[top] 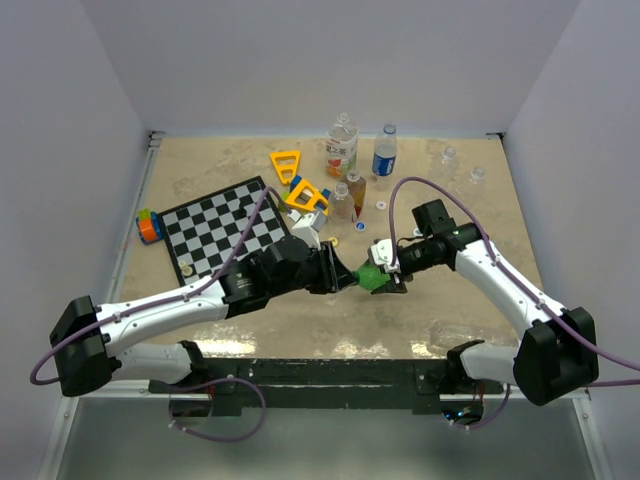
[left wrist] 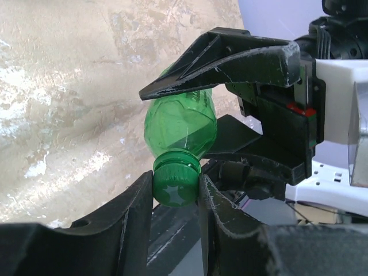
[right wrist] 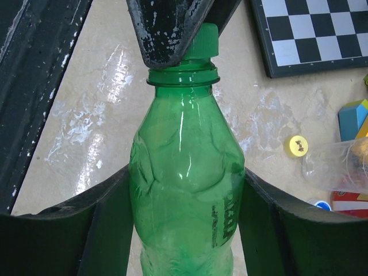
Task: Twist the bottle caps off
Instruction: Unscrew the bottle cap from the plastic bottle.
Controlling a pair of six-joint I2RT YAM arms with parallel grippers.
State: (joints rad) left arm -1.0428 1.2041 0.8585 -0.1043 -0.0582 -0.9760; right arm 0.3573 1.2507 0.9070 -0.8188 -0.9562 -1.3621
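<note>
Mid-frame, left claw (left wrist: 175, 185) is pinching the green cap (right wrist: 202, 41), right claw (right wrist: 187, 195) is clamping the green bottle (left wrist: 181, 121), probably hovering well above the bench (top: 200, 180).

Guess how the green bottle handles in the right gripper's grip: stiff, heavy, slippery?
The green bottle looks empty, so probably light. Its wall shows creases near the right gripper, so it likely flexes under squeeze. Glossy surface may let it spin when the left gripper twists the cap.

Green bottle (right wrist: 184, 190) btm cut off, R wrist view; cap (right wrist: 206, 41) partly hidden.
</note>
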